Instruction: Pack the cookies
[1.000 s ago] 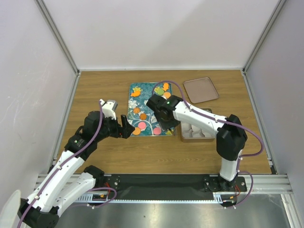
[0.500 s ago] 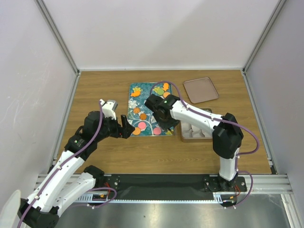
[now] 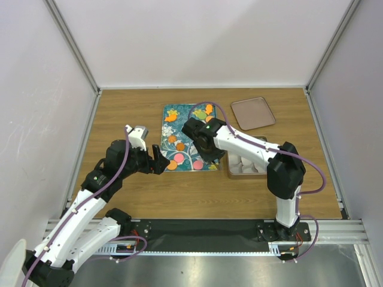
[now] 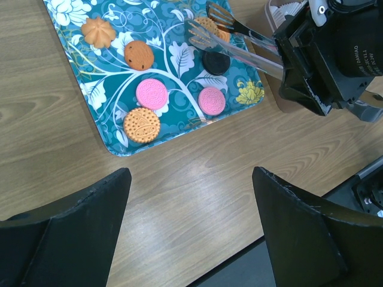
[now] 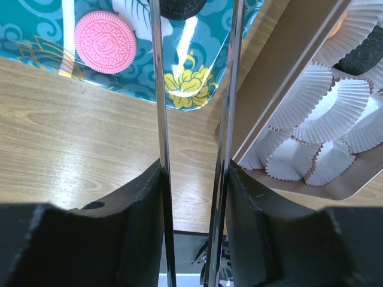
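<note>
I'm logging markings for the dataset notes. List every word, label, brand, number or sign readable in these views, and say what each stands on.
"DAMIAO": white print running sideways on the black motor housing of the right arm, left wrist view; any finer print beside it is too small to read.
Pink cookie: embossed pattern only, no legible letters.
Teal tray: flowers and leaves, no text.
Nothing readable in the top external view.

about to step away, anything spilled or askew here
Nothing stands out: cookies lie flat on the teal tray, paper cups sit in the tin, the right claw holds tongs, nothing lies spilled on the table.
</note>
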### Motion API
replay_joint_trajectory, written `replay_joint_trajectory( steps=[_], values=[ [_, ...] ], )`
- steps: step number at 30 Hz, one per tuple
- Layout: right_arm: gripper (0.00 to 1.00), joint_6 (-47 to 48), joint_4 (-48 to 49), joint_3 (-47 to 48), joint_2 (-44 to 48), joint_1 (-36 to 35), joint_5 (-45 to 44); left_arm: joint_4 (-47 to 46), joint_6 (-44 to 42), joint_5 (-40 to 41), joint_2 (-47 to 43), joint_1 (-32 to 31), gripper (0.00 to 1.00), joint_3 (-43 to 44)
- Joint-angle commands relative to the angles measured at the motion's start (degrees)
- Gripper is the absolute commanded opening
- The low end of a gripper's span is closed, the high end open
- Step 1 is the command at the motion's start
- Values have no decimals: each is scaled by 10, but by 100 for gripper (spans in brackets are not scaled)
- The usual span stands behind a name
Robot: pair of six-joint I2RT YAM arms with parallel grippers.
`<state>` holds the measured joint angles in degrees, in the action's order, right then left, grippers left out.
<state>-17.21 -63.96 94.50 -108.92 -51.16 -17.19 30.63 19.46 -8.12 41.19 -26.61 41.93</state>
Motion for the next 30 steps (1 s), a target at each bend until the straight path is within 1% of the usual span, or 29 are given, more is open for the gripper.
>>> replay_joint_trajectory(
  steps=[1, 9, 18, 23, 30],
  values=[
    [42, 5, -14, 35, 5, 2, -8, -11, -1, -8, -8, -4, 89, 1],
    [42, -1, 3, 39, 47, 24, 8, -9, -1, -7, -7, -4, 89, 1],
    [41, -21, 24, 10, 114, 40, 26, -10, -1, -8, -6, -4, 89, 0],
    [41, -45, 20, -23, 193, 48, 23, -11, -1, -11, -5, -4, 89, 0],
    [41, -109, 4, -139, 340, 57, 17, -15, -2, -23, 0, -5, 89, 0]
  ],
)
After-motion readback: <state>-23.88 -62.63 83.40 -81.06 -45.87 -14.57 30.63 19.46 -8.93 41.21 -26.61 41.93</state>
